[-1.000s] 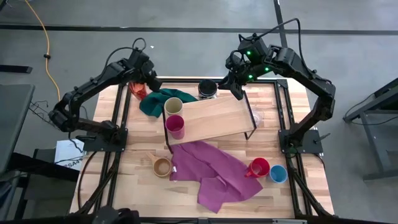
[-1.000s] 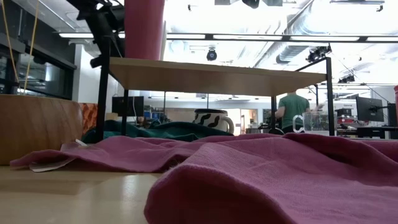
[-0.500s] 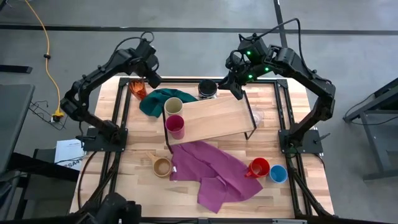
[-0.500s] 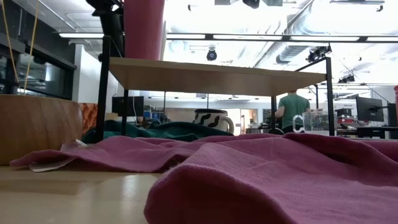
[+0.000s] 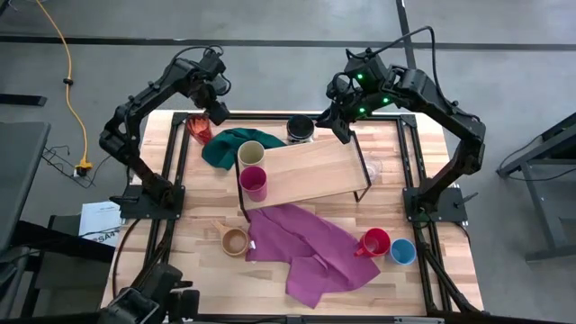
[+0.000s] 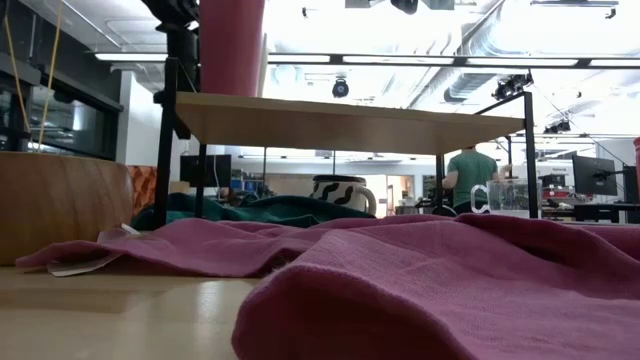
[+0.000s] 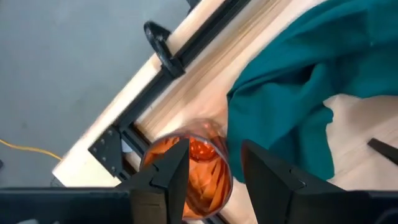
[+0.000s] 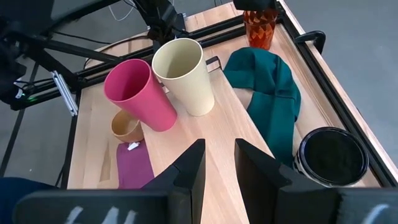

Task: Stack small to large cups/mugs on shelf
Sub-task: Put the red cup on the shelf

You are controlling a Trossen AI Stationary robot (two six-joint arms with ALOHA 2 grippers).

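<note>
The translucent red cup (image 5: 200,129) (image 7: 186,171) stands on its base at the table's far left corner. My left gripper (image 5: 211,114) (image 7: 214,146) is open and hovers just above it, a finger on each side of its rim. A cream cup (image 5: 251,153) (image 8: 185,74) and a magenta cup (image 5: 254,183) (image 8: 138,93) stand upright on the shelf's (image 5: 310,169) left end. My right gripper (image 5: 342,131) (image 8: 219,144) is open and empty over the shelf's far right corner. The striped mug (image 5: 300,129) stands behind the shelf. The clear glass (image 5: 372,167) is at its right end.
A green cloth (image 5: 229,144) lies beside the red cup. A purple cloth (image 5: 310,252) is spread in front of the shelf. The tan wooden cup (image 5: 234,240) stands at its left, the red mug (image 5: 373,243) and blue cup (image 5: 401,252) at its right. Black frame rails (image 5: 175,162) edge the table.
My left arm has swung upward, its elbow rising, and the gripper has shifted a little toward the table's far edge above the red cup. The cup has stayed where it was.
</note>
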